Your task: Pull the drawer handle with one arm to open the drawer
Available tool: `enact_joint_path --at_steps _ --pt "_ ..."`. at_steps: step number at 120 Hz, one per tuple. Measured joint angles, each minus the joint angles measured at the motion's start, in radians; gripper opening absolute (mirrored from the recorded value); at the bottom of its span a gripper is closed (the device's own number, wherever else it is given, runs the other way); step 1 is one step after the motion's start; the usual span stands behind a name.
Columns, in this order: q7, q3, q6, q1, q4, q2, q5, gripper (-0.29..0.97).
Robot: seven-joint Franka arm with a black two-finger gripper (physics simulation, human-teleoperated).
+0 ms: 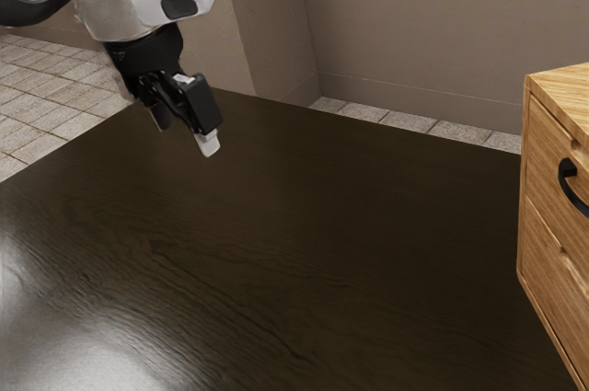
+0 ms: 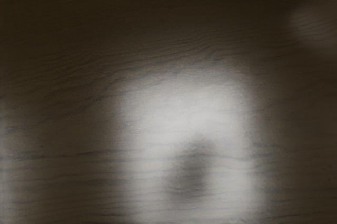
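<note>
Black and rigid, the drawer handle [image 1: 571, 187] suits a pinch across its bowed middle (the wooden drawer [image 1: 549, 163] probably slides heavily); the gripper [image 1: 189, 134] hangs spread, well apart.

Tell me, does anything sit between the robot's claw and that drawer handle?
No: in the exterior view, bare dark tabletop stretches between gripper and drawer handle.

Light wooden drawer [image 1: 549, 163] — black curved handle [image 1: 570, 188] — exterior view's right edge

The drawer [image 1: 550, 156] and handle [image 1: 568, 179] are cut off at 3 o'clock; the wrist view's worktop [image 2: 168, 50] is blurred.
</note>
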Motion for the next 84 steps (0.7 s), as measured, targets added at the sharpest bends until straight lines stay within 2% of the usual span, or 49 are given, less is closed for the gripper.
enact_joint_path --at_steps 34,68,84 --pt "0.044 0.003 0.081 -0.001 -0.005 0.007 0.005 0.68" --pt "0.503 -0.092 0.323 -0.026 -0.076 -0.002 -0.040 0.68" --pt "0.739 -0.097 0.371 -0.024 -0.073 0.030 -0.137 0.68"
